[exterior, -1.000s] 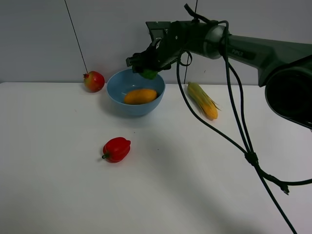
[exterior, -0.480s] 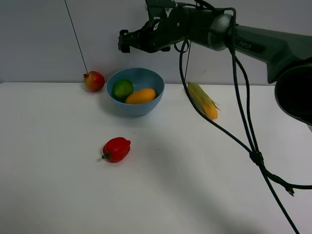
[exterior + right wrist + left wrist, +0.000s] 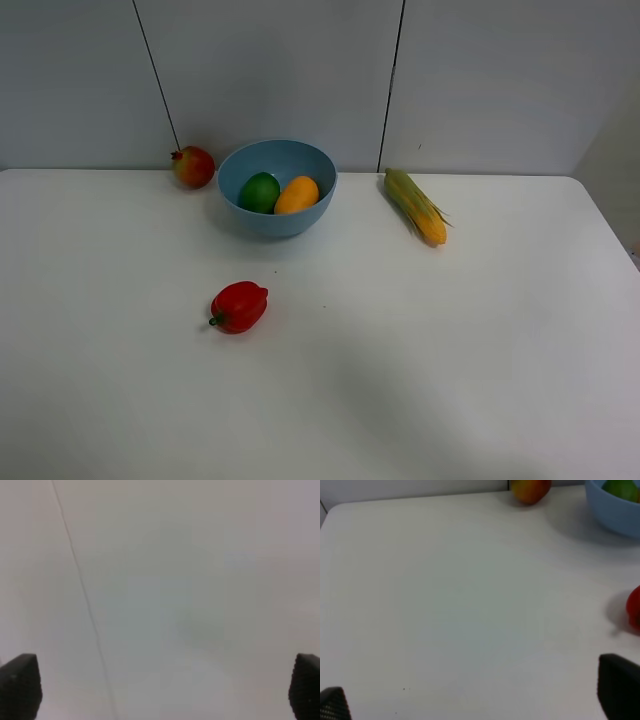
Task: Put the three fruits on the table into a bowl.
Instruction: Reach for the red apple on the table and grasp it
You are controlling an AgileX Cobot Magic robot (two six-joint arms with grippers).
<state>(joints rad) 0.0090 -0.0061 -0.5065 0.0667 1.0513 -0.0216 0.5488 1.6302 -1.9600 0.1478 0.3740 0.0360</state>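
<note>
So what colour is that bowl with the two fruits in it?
The bowl is plain light blue, with no pattern; the exterior high view shows it best.

Pomegranate (image 3: pixel 194 166): bowl (image 3: pixel 275 222) just beside, wall (image 3: pixel 300 70) close behind; left side open.

No text, label or number is readable.

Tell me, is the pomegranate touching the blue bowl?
Apart. The left wrist view shows a strip of bare table between the pomegranate and the bowl.
</note>
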